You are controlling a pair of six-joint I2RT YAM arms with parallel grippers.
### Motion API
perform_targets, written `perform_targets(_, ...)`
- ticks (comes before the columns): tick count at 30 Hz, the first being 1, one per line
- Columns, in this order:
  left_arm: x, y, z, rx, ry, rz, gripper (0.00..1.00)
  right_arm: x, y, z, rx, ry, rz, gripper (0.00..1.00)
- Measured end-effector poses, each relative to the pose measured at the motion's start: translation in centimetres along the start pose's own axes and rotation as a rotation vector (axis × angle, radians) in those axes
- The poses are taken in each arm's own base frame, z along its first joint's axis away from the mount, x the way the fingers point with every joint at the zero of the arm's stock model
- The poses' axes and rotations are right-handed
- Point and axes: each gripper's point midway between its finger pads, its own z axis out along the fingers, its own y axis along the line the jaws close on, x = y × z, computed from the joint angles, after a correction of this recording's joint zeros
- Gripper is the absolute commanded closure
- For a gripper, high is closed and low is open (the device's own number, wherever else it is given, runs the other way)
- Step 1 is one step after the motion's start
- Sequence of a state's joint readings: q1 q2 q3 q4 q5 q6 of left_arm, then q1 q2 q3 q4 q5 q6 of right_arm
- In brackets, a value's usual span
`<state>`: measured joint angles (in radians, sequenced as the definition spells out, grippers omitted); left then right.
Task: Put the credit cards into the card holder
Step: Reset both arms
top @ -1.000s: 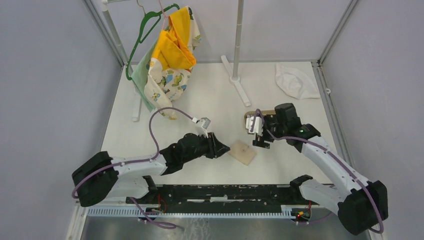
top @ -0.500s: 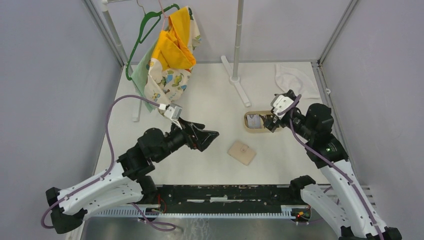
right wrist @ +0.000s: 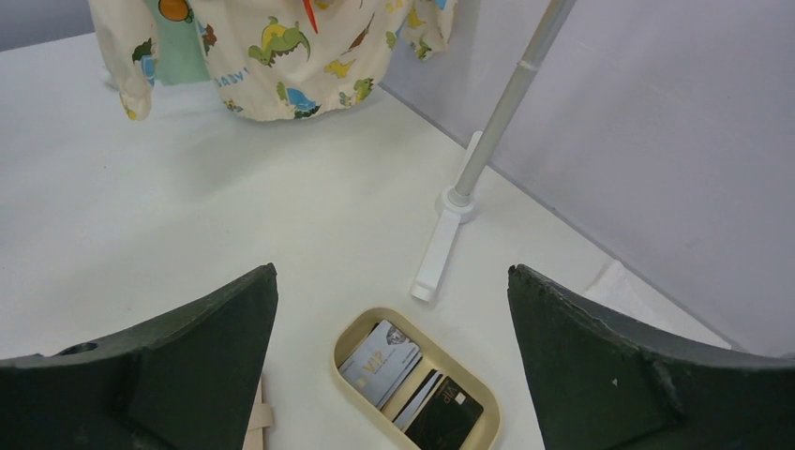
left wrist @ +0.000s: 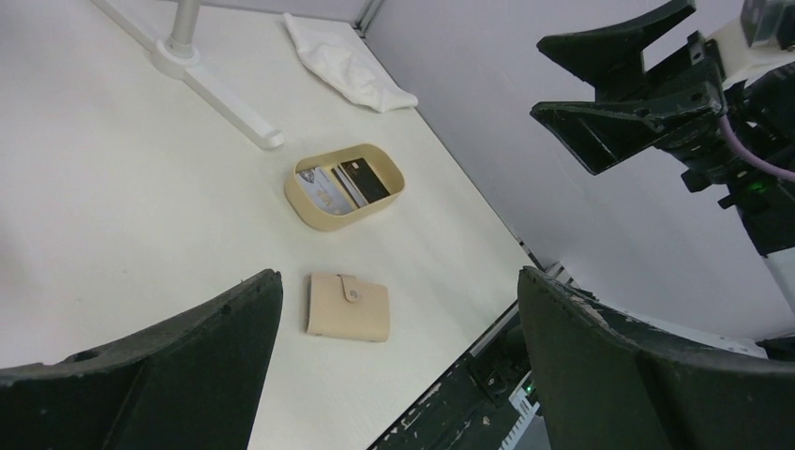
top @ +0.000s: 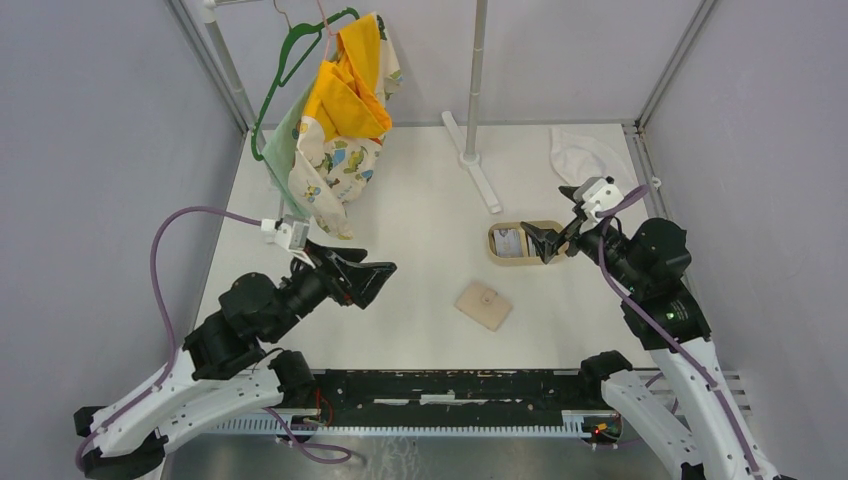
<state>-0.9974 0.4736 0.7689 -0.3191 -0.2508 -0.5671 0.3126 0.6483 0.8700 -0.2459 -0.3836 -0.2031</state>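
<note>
Both arms have just pulled back and up. My left end effector (top: 372,270) and right end effector (top: 536,243) now hang spread wide, holding nothing. The card holder (top: 484,305) lies shut on the surface (top: 420,200) between them, so I judge no insertion is under way. Beyond it, the credit cards (right wrist: 386,361) sit overlapped in the oval tray (top: 496,252). Their count is unclear, and the holder's inside is hidden.

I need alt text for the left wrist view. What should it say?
A closed, tan, square leather-like card holder lies flat on the white table, framed by the open jaws of the left gripper. Behind it, an oval tan tray holds light and dark credit cards; the right gripper hangs open at upper right.
</note>
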Motion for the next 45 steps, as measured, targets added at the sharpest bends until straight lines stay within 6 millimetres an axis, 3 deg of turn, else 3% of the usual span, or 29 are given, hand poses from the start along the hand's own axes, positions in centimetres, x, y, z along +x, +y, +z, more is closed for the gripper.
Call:
perform_targets(4, -1.1, -0.1, -1.0, 0.006, -0.036, -0.009, 0.00, -0.1, -0.4, -0.1, 0.033, -0.003, 0.041, 0.02)
perform_targets(26, -0.4, 1.6, -1.6, -0.065, -0.018, 0.006, 0.00, 0.4, -0.7, -0.3, 0.047, 0.001, 0.053, 0.02)
perform_targets(45, -0.7, 2.0, -1.9, -0.079, -0.034, 0.015, 0.00, 0.4, -0.8, -0.3, 0.050, 0.003, 0.054, 0.02)
